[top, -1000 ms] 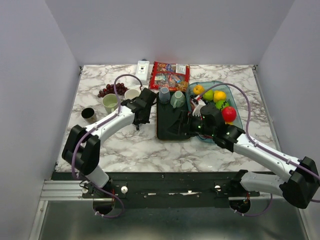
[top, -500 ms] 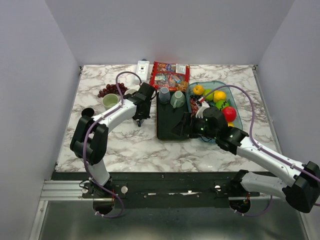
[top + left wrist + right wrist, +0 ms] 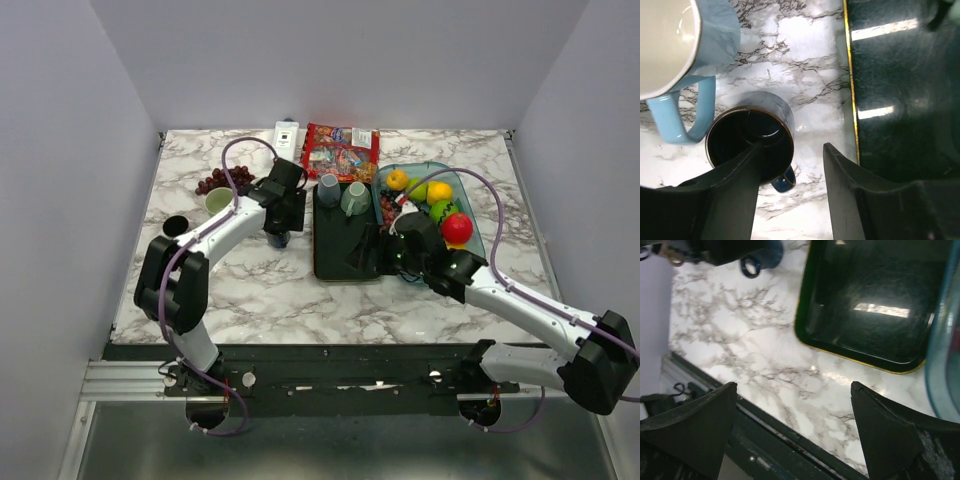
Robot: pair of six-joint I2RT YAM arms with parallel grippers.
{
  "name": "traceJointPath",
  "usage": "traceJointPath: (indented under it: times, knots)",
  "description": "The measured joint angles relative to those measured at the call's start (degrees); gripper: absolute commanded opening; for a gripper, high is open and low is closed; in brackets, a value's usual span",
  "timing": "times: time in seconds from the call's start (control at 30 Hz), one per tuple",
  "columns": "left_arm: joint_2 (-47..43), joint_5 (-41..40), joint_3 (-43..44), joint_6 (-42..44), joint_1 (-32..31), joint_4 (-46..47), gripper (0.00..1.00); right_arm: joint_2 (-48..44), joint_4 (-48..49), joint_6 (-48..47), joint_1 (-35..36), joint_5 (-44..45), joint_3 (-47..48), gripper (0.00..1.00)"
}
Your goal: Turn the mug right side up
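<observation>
Your left wrist view is showing what the arm is mostly masking from above: the dark mug (image 3: 757, 130) standing mouth-up on the worktop (image 3: 805, 40) beside the tray (image 3: 900, 100), the left end effector (image 3: 792, 150) pointing down, parted astride its rim, while the right end effector (image 3: 793, 390) is hovering wide open.

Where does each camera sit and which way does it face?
Top external: above, behind the robot, facing down on the marble table; left arm, right arm show.
Left wrist: straight down into the dark mug beside the light blue mug; left gripper at bottom.
Right wrist: down at the black tray and near table edge; right gripper at bottom.
Shared: both wrist views show dark mug, black tray.
</observation>
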Motion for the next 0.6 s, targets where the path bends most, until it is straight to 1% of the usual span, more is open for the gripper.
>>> traceJointPath:
  times: [0.1, 0.23, 0.33, 0.37, 0.43, 0.47, 0.53, 0.57, 0.6]
  knots:
    - [-3.7, 0.9, -0.4, -0.4, 0.0, 0.0, 0.64, 3.2, -2.4, -0.5, 0.0, 4.0, 2.8, 1.0]
    - [-12.4, 1.7, -1.5, -1.0, 0.0, 0.3, 0.67, 9.0, -4.1, -1.6, 0.0, 9.4, 8.9, 0.99]
    - [-20.2, 1.9, -2.4, -1.1, 0.0, 0.3, 0.74, 15.1, -5.1, -2.5, 0.0, 13.9, 15.7, 0.94]
    - [-23.2, 1.9, -3.0, -1.1, 0.0, 0.4, 0.78, 17.7, -5.2, -2.9, 0.0, 15.6, 18.2, 0.9]
    - [-29.0, 1.8, -4.8, -1.0, 0.0, 0.4, 0.81, 23.5, -6.3, -3.5, 0.0, 18.8, 23.9, 0.84]
    - [-31.5, 1.7, -5.7, -0.9, 0.0, 0.3, 0.86, 26.4, -6.7, -3.8, 0.0, 20.2, 26.8, 0.77]
    - [-37.4, 1.6, -8.9, -0.3, 0.0, 0.7, 0.91, 33.2, -8.7, -4.4, 0.0, 23.1, 33.4, 0.7]
    - [-40.7, 1.3, -10.9, 0.1, 0.0, 0.9, 0.94, 37.9, -9.5, -4.6, 0.0, 25.3, 37.8, 0.66]
    - [-43.6, 1.0, -13.2, 0.6, 0.0, 1.4, 0.96, 39.2, -9.6, -4.6, 0.0, 25.7, 38.7, 0.64]
